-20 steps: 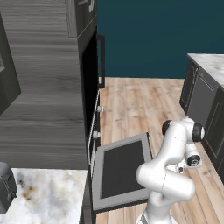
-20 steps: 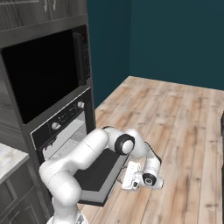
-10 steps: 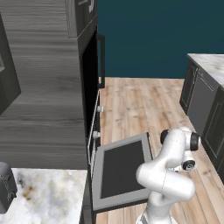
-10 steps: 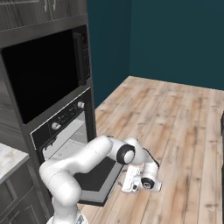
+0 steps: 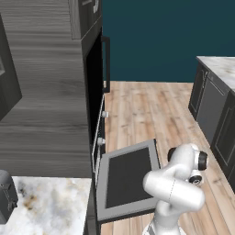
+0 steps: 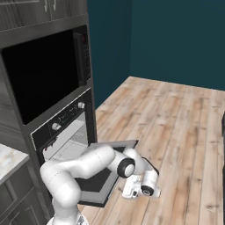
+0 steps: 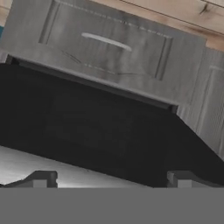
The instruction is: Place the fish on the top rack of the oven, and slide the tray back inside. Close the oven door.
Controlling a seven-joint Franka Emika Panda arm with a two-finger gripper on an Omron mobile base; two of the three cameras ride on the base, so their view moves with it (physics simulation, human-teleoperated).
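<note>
Oven door: rectangular panel, grey metal frame around dark glass, lying open and level, hinged at the foot of the oven; seen close in the hand view as a wide dark pane with a pale edge along the bottom.
Oven: pale grey cavity with a knobbed control strip, set in a tall dark grey wood-grain cabinet. A pale flat surface shows inside the cavity (whether it is the tray cannot be told).
Gripper: low beside the door's outer edge, above the plank floor; fingers spread wide, nothing between them.
Surroundings: grey drawer front with slim handle; speckled marble counter; dark cabinets at the far side; teal wall.
</note>
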